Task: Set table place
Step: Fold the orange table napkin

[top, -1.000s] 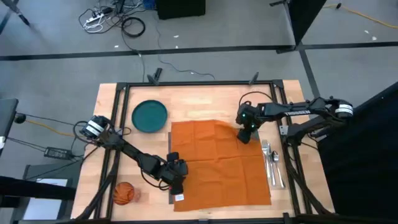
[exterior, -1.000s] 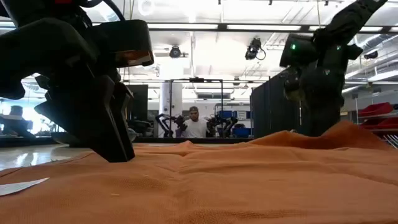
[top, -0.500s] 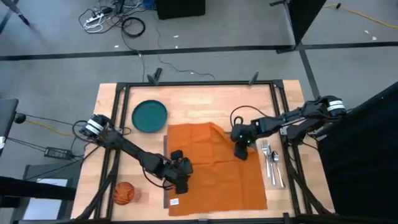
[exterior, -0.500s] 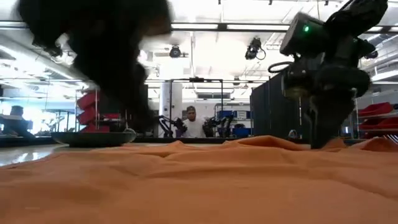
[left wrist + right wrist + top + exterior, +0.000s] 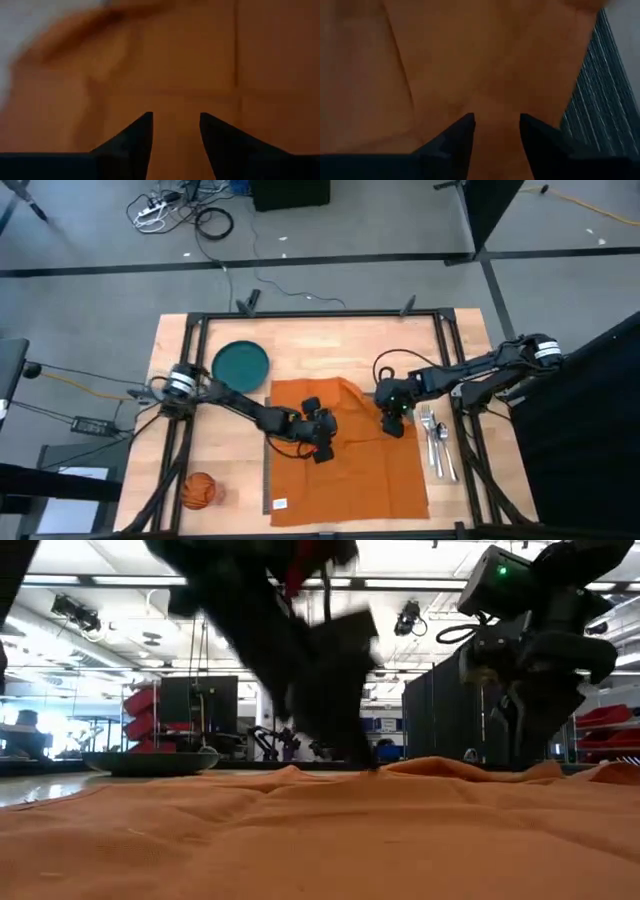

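On the wooden table [image 5: 190,440], an orange napkin [image 5: 360,465] lies spread and rumpled over the grey placemat [image 5: 600,95], both grippers, left [image 5: 318,442] and right [image 5: 393,420], parted and empty above it, while teal plate [image 5: 240,366], cutlery [image 5: 437,442] and orange ball [image 5: 198,491] wait unplaced.

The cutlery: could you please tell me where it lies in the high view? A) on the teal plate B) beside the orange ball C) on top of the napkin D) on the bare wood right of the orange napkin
D: the cutlery lies on the table just right of the napkin, beside the right gripper.
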Controlling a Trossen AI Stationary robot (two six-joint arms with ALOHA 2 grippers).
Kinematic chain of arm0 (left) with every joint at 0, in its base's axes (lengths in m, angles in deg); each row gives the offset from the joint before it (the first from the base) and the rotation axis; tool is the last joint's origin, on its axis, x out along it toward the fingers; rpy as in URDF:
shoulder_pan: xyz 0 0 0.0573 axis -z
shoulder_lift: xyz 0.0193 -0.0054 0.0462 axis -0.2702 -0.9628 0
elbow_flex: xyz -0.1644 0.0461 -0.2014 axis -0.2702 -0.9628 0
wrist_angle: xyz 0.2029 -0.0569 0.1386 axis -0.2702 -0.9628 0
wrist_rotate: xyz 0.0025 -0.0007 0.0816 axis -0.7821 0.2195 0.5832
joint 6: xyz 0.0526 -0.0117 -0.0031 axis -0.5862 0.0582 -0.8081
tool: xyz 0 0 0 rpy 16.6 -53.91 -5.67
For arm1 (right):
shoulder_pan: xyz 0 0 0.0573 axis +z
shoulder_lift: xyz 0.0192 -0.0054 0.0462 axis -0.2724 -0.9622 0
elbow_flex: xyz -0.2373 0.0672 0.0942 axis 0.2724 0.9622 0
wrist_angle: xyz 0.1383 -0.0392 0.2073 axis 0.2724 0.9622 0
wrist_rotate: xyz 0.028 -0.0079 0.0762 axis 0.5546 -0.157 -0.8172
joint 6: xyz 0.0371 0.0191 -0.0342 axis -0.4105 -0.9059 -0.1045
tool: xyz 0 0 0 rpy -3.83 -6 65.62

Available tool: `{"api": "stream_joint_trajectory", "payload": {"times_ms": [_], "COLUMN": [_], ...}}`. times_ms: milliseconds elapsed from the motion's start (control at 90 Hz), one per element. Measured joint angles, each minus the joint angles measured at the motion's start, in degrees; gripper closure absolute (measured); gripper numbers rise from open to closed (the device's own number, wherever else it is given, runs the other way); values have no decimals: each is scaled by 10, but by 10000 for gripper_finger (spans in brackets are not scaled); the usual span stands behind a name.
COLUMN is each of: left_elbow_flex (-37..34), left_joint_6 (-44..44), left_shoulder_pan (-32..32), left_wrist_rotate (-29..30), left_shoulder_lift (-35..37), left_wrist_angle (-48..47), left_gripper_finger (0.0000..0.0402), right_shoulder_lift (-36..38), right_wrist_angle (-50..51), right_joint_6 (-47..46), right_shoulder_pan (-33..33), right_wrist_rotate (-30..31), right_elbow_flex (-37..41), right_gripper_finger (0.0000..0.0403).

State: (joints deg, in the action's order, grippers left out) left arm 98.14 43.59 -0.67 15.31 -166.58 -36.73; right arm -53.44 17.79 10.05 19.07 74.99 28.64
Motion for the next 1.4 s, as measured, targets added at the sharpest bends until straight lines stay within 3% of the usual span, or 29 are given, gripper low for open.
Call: {"api": "stream_joint_trajectory", "payload": {"times_ms": [322, 544, 800, 900, 1011, 1167, 1400], "left_elbow_flex": [2, 1, 1, 1, 1, 1, 2], "left_joint_6": [-7, -8, -9, -9, -9, -17, -18], "left_shoulder_pan": [9, 9, 10, 10, 10, 10, 12], "left_wrist_rotate": [1, 0, -1, -1, -2, -2, -2], "left_shoulder_lift": [1, 1, 0, 0, 0, 0, 0], "left_wrist_angle": [-21, -17, -12, -10, -7, -8, -15], "left_gripper_finger": [255, 255, 255, 255, 255, 255, 255], "right_shoulder_lift": [30, 10, -27, -50, -51, -15, 41], "right_wrist_angle": [98, 61, 27, 22, 19, 32, 87], "right_joint_6": [-5, 0, 2, 2, 1, 4, -15], "right_shoulder_pan": [76, 122, 128, 133, 139, 140, 115], "right_wrist_rotate": [-4, 156, 176, 221, 276, 300, 423], "right_elbow_flex": [0, -1, 2, 1, 2, 2, -3], "right_gripper_finger": [266, 267, 270, 274, 305, 390, 401]}}
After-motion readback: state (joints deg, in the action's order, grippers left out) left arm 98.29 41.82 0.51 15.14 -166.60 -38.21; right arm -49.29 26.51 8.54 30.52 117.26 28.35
